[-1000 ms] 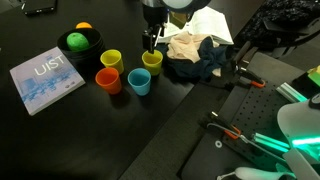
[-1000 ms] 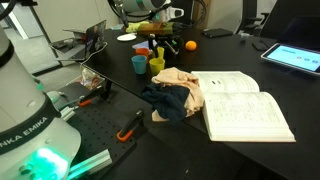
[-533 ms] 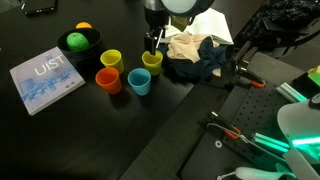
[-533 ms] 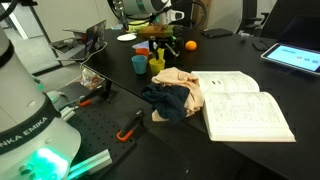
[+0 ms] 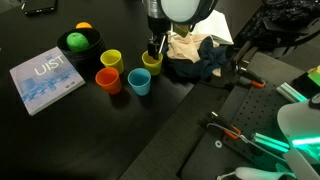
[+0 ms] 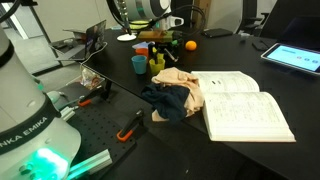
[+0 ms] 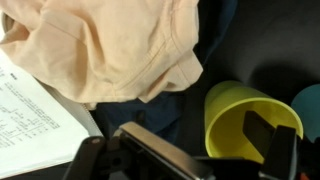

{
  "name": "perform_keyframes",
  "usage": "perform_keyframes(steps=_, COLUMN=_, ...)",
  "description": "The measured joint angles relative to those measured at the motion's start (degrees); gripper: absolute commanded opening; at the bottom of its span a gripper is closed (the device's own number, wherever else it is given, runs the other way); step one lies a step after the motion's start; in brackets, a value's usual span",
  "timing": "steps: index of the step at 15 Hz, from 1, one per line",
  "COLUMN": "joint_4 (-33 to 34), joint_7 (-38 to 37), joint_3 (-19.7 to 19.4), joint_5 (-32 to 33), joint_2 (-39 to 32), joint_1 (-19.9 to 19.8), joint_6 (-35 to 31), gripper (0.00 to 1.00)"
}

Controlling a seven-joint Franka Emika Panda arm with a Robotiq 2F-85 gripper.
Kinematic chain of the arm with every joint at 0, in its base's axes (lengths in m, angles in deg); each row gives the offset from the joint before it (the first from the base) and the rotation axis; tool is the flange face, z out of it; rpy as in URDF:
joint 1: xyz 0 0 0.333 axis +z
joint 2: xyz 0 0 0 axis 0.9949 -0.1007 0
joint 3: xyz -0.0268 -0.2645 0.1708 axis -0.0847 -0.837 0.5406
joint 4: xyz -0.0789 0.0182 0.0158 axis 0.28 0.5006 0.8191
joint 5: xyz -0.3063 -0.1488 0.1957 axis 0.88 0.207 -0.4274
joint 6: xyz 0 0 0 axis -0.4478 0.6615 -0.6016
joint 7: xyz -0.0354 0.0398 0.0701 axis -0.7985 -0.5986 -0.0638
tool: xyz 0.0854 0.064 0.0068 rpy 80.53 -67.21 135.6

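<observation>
My gripper (image 5: 153, 47) hangs open just over a yellow-green cup (image 5: 152, 61) that stands on the black table. In the wrist view the cup (image 7: 235, 115) fills the right side. One dark finger (image 7: 262, 135) shows over its mouth, and the other finger (image 7: 150, 150) lies outside its wall, on the cloth side. Nothing is gripped. A pile of beige cloth (image 7: 110, 45) and dark blue cloth (image 5: 195, 58) lies right beside the cup. In an exterior view the gripper (image 6: 157, 50) is above the same cup (image 6: 157, 65).
A yellow cup (image 5: 111, 60), an orange cup (image 5: 108, 80) and a blue cup (image 5: 139, 82) stand close by. A black bowl (image 5: 72, 48) and a blue book (image 5: 45, 78) lie beyond them. An open book (image 6: 240, 103) lies against the cloth. Tools lie on the perforated board (image 5: 235, 135).
The gripper has come down a little toward the yellow-green cup. Its jaws stay open, and nothing else has moved.
</observation>
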Motion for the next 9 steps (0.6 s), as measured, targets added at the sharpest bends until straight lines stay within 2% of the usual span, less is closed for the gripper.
perform_keyframes(steps=4, joint_4=0.00, joint_7=-0.10, joint_3=0.00, joint_5=0.00, joint_2=-0.92, joint_1=0.39, joint_6=-0.26, gripper=0.49)
perform_keyframes(steps=6, joint_4=0.00, joint_7=-0.17, joint_3=0.00, joint_5=0.00, joint_2=-0.98, joint_1=0.75, joint_6=-0.60, gripper=0.36)
perform_keyframes(steps=9, joint_4=0.04, joint_7=-0.30, joint_3=0.01, joint_5=0.00, joint_2=-0.98, joint_1=1.14, joint_6=-1.16, gripper=0.12)
